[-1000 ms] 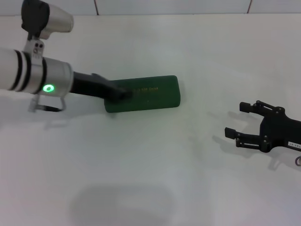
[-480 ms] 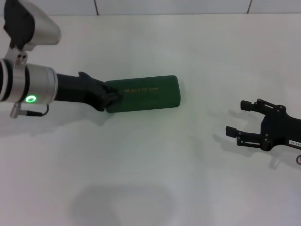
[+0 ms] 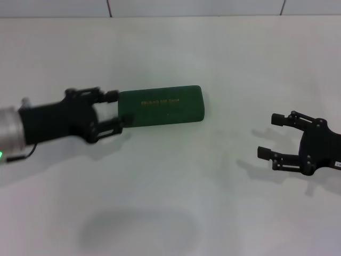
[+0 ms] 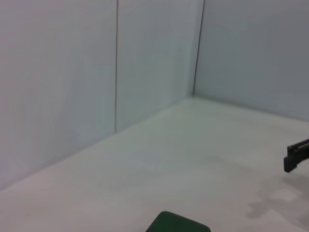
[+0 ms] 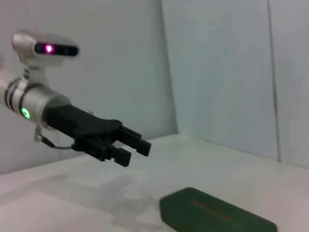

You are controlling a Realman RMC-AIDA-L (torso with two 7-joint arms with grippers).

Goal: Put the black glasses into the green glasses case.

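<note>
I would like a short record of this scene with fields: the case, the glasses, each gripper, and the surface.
case: green glasses case, lid shut, lying flat with gold lettering facing up
glasses: black glasses not visible in any view
left gripper: left gripper open, at the case's left end; the right wrist view shows it raised above the table, not gripping the case
right gripper: right gripper open, far to the right of the case, apart from it
surface: white table
task state: case closed; whether the glasses are inside cannot be seen
</note>
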